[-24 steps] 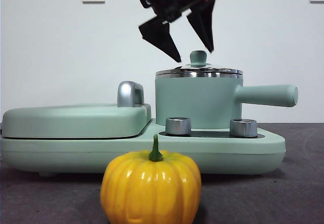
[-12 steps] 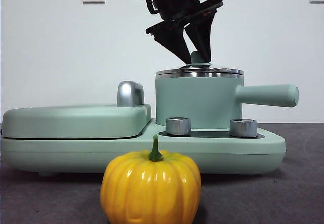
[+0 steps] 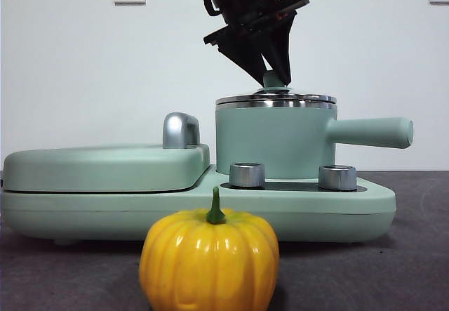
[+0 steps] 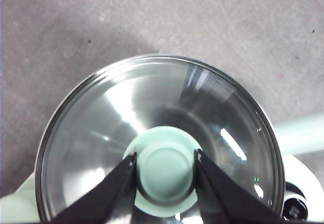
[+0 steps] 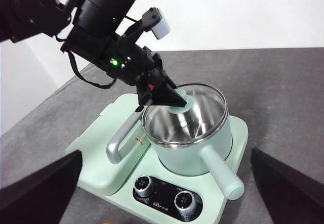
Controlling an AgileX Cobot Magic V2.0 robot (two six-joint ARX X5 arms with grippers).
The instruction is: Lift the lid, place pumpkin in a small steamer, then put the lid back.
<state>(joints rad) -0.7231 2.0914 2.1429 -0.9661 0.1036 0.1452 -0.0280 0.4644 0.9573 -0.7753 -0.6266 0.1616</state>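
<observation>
The lid [image 3: 276, 100] lies on the small steamer [image 3: 270, 141], a mint-green pot with a long side handle [image 3: 370, 132]. My left gripper [image 3: 273, 78] comes down from above and is shut on the lid's knob [image 4: 165, 166]; its two black fingers [image 4: 117, 183] press on either side of the knob. The glass of the lid [image 4: 152, 102] fills the left wrist view. The pumpkin [image 3: 209, 260] stands on the table in front of the appliance. My right gripper [image 5: 166, 153] is open and empty, held high and looking down on the steamer [image 5: 195, 150] and the left gripper [image 5: 177, 101].
The steamer stands on a wide mint-green appliance base [image 3: 351, 202] with two silver knobs [image 3: 247, 174]. A flat mint-green cover [image 3: 105, 167] with a steel handle [image 3: 180, 130] lies on its left half. The grey table [image 3: 407, 255] runs around it.
The left gripper came down over the lid and closed its jaws onto the knob. The lid, steamer and pumpkin have not moved.
</observation>
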